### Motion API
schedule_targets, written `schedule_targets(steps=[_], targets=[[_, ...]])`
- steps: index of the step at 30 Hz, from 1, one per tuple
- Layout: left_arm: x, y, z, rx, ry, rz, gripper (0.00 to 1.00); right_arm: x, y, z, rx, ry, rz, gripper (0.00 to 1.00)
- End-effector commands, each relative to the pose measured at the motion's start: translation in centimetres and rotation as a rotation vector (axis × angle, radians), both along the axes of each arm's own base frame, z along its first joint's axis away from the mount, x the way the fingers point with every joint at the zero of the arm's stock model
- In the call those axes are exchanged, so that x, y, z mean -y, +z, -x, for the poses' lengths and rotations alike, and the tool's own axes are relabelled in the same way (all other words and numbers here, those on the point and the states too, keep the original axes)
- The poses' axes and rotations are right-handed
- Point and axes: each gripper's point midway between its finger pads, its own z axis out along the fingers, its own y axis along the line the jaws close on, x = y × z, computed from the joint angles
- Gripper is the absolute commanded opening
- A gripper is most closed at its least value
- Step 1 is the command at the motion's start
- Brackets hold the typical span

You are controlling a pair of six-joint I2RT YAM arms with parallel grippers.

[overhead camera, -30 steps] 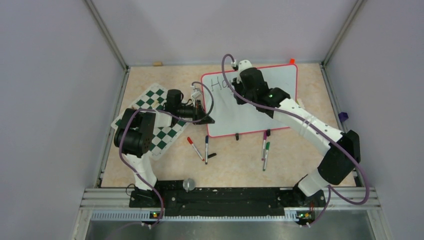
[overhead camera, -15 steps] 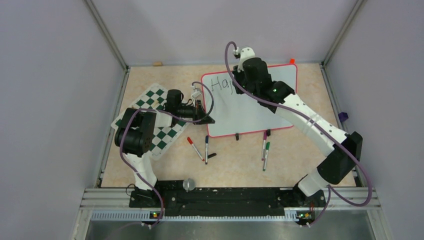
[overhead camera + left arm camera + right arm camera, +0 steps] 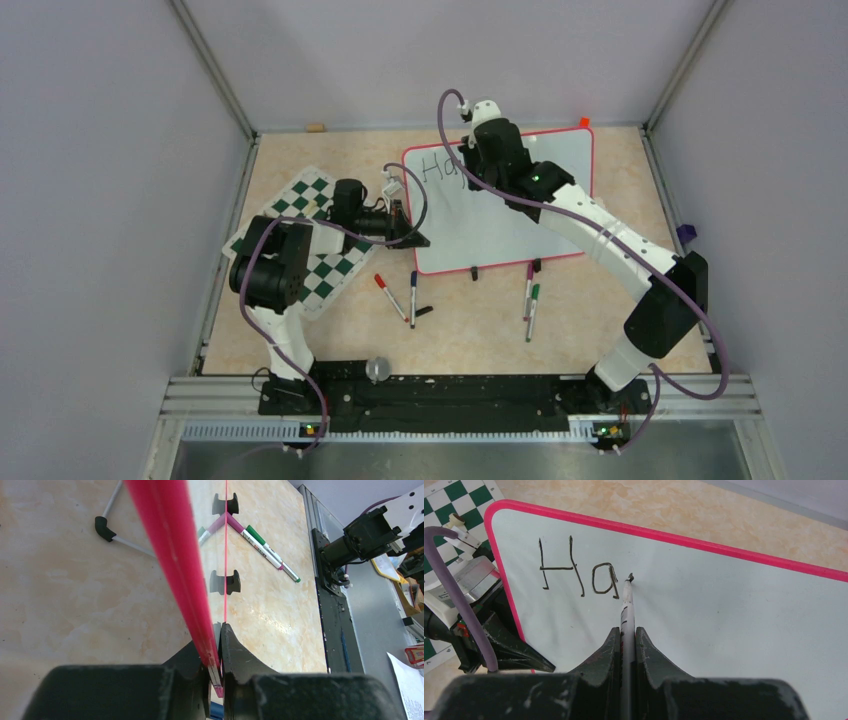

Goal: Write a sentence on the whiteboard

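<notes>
- The whiteboard (image 3: 500, 215) lies on the far middle part of the bench (image 3: 460, 335), with its red frame all around it.
- Just beside its left edge there is the chess mat (image 3: 312, 190), and the left arm reaches over this mat.
- The left hand (image 3: 215, 645) is closed on the red frame at the left edge of the whiteboard, near the front corner. One finger is on each side of the edge.
- The right hand (image 3: 626, 635) is above the far left part of the whiteboard. It grips a marker (image 3: 626, 605) between its two fingers, and the marker points away from the hand.
- The letters "Ha" (image 3: 574, 575) are written in black near the far left corner.
- The marker tip is at the surface just to the right of the "a". I cannot tell whether it really touches.
- Two small black feet (image 3: 473, 272) are on the front edge of the whiteboard.
- Four loose markers (image 3: 390, 295) lie on the bench in front of the whiteboard: two to the left and two to the right.
</notes>
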Motion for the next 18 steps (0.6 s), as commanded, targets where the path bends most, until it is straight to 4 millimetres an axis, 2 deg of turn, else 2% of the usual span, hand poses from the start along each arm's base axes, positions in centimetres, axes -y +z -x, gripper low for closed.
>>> schedule_targets(steps=[1,11,18], targets=[[0.2,-2.8,1.5,-0.011,-0.029,-0.032,0.0,0.1,2.5,-1.5,0.077,-0.034,-0.025,0.0],[0.2,-2.8,1.6,-0.01,-0.031,-0.031,0.0,1.6,2.5,-1.4,0.095,-0.089,0.014,0.0],[0.2,-2.8,1.6,-0.009,-0.03,-0.032,0.0,2.5,1.8,-0.8,0.081,-0.103,0.04,0.0]])
